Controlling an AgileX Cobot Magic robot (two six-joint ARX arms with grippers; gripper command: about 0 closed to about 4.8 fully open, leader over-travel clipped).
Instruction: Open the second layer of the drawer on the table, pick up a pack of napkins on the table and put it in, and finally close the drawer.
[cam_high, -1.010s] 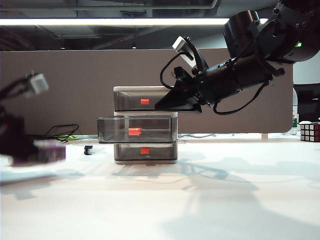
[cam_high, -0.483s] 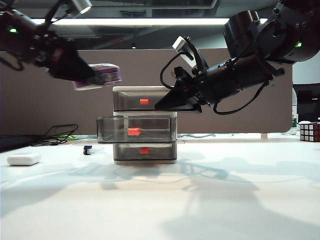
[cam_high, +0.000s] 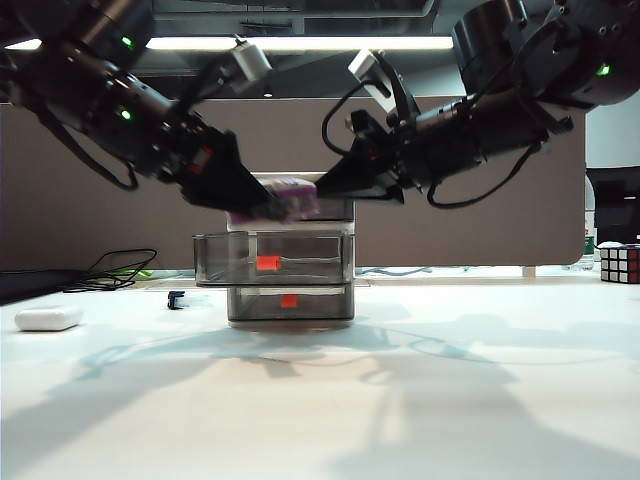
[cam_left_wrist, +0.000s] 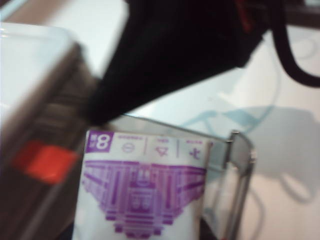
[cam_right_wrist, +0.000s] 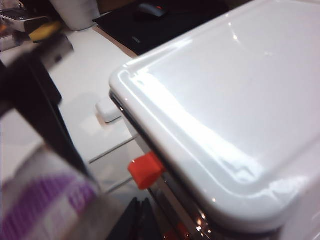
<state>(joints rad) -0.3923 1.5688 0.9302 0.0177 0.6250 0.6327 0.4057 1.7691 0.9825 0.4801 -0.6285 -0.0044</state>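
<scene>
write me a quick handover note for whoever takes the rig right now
Left gripper: shut on the pack of napkins, held above the open second layer, in front of the top drawer.
Right gripper: hovers over the drawer unit at its top right; its jaws are shut on nothing.
Done: second layer pulled out, pack picked up.
Left: lower and release the pack into the second layer, then push it shut.
</scene>
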